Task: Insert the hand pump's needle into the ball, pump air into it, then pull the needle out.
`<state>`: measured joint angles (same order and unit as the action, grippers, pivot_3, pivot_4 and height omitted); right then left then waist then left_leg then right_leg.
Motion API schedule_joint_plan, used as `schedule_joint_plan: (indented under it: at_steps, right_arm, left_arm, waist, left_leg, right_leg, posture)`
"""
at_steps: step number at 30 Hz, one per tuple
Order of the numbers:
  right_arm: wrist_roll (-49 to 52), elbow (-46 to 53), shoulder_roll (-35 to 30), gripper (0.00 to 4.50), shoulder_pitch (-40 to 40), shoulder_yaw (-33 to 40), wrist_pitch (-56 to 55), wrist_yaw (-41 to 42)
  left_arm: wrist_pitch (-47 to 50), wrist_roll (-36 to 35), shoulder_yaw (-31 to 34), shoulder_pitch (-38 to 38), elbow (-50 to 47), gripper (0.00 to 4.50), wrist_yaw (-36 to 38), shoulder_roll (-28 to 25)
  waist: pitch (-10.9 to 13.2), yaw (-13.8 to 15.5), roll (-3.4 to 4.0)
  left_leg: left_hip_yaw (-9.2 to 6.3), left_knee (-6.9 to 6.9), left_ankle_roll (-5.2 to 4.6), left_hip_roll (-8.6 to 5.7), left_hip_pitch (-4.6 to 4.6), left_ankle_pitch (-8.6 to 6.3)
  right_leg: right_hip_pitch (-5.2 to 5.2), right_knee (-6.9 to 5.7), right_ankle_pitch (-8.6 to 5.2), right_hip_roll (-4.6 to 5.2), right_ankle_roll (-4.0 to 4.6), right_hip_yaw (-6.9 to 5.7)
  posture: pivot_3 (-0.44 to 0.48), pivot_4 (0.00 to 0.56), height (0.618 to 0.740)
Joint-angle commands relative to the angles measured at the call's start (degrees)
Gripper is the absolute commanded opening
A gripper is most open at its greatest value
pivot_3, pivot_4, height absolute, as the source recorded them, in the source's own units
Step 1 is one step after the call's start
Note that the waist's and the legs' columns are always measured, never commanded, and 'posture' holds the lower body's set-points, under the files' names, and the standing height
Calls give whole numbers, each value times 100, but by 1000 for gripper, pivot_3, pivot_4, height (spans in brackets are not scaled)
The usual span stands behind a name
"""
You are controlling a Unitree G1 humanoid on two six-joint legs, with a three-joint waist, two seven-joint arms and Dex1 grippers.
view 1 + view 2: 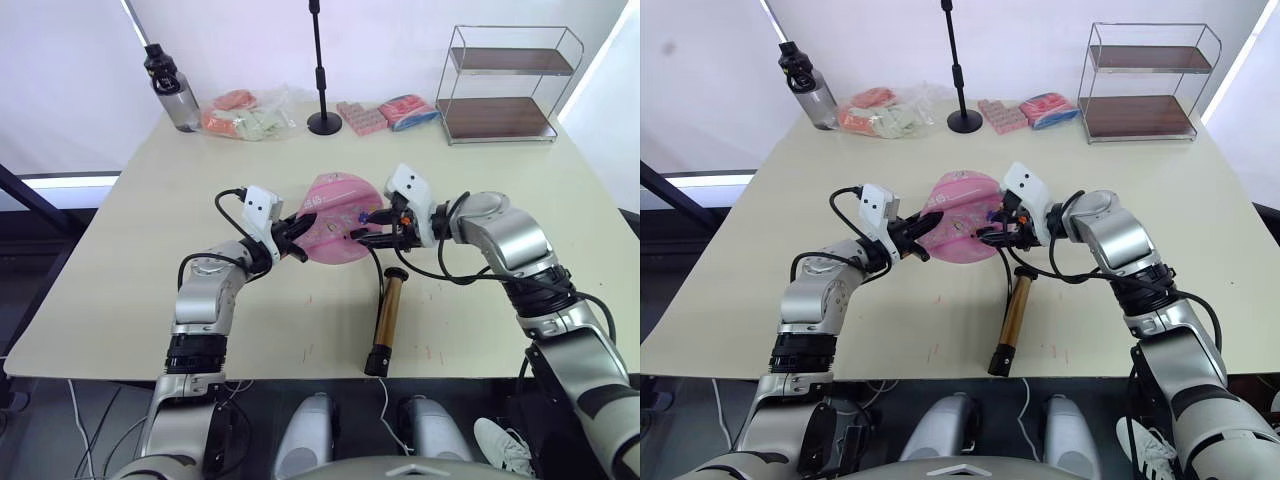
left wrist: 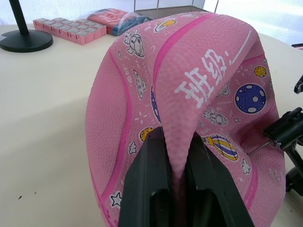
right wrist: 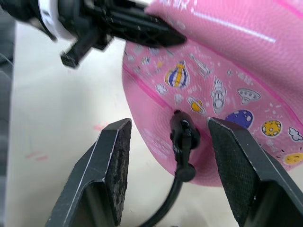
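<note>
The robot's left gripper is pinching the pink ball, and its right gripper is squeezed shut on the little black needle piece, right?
Not quite. The left gripper does pinch a fold of the deflated pink ball, but the right gripper is open: the right wrist view shows its two fingers spread apart on either side of the needle fitting, touching neither side of it. The fitting sits against the ball.

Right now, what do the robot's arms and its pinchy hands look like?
Both arms are shiny silver metal with black ribbed bands at the joints. Each wrist carries a white block, and black cables loop out beside it. The left gripper and right gripper each have two black fingers, flat and wedge-shaped, with rough, grainy inner pads.
</note>
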<state>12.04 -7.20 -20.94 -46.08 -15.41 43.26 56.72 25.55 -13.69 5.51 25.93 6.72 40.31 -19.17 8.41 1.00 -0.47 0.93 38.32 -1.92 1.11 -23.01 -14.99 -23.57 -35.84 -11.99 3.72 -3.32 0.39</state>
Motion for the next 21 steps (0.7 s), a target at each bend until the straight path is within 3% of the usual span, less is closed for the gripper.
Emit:
schedule_joint_plan:
  at_steps: [1,21]
  right_arm:
    - [107,-122,63,2651,51,138,-224,-35]
    - [176,-1125,547,2651,-293,247,-471,-133]
  left_arm:
    - [131,-8,-453,-111,221,0,178,108]
    - [142,-10,-461,-157,179,0,147,76]
  waist:
    - [0,0,0]
    - [0,-1,1]
  left_leg:
    - [1,0,0,0,0,0]
    - [1,0,0,0,0,0]
  right_leg:
    - [0,0,0,0,0,0]
    - [0,0,1,0,0,1]
  posture:
    - [0,150,740]
    - [0,150,740]
